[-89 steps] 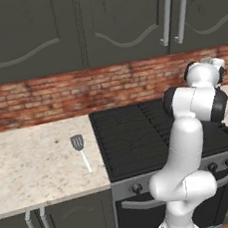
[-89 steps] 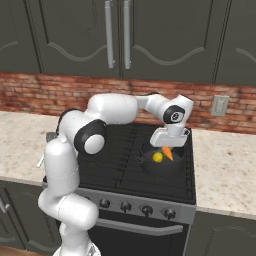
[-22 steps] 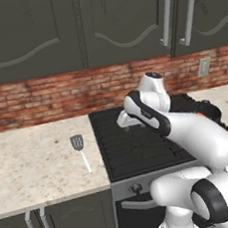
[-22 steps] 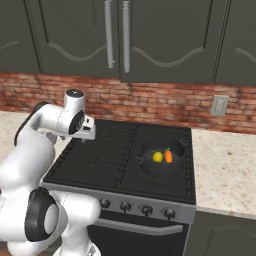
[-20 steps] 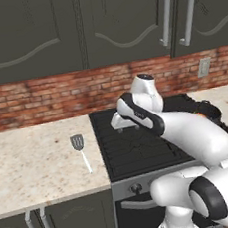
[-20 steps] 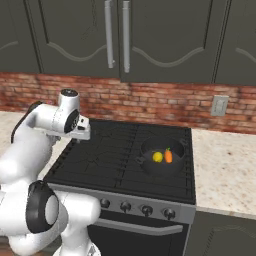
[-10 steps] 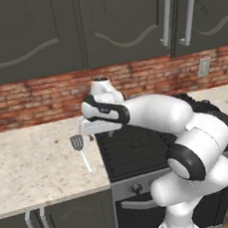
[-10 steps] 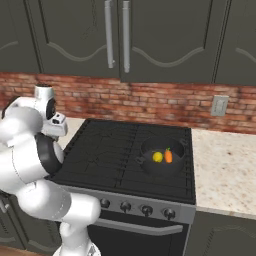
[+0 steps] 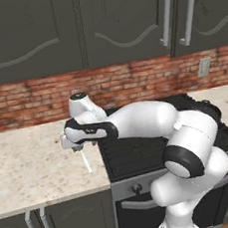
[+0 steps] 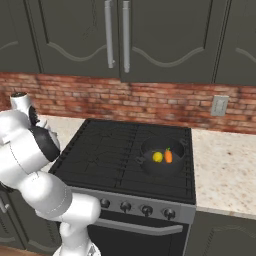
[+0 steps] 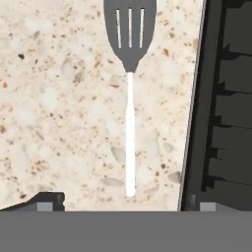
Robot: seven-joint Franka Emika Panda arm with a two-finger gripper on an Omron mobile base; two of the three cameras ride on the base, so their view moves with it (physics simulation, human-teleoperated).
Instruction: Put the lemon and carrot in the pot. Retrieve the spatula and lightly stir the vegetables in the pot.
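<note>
The claw [image 9: 73, 143] hangs released, jaws spread wide, over the speckled tabletop [image 9: 27, 166] just left of the stove [image 10: 125, 150], grasping nothing. Beneath it the spatula [image 11: 129, 74] lies flat on the tabletop, its slotted grey head away from the fingertips [image 11: 47, 201]. The lemon [image 10: 157, 156] and carrot [image 10: 168, 156] sit side by side in the pot [image 10: 150, 167] on the stove.

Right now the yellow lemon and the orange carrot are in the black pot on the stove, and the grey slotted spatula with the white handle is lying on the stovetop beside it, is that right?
Not quite. The yellow lemon and orange carrot are in the black pot, but the grey slotted spatula with the white handle lies on the speckled stone counter beside the stove, not on the stovetop. The hand view shows it.
</note>
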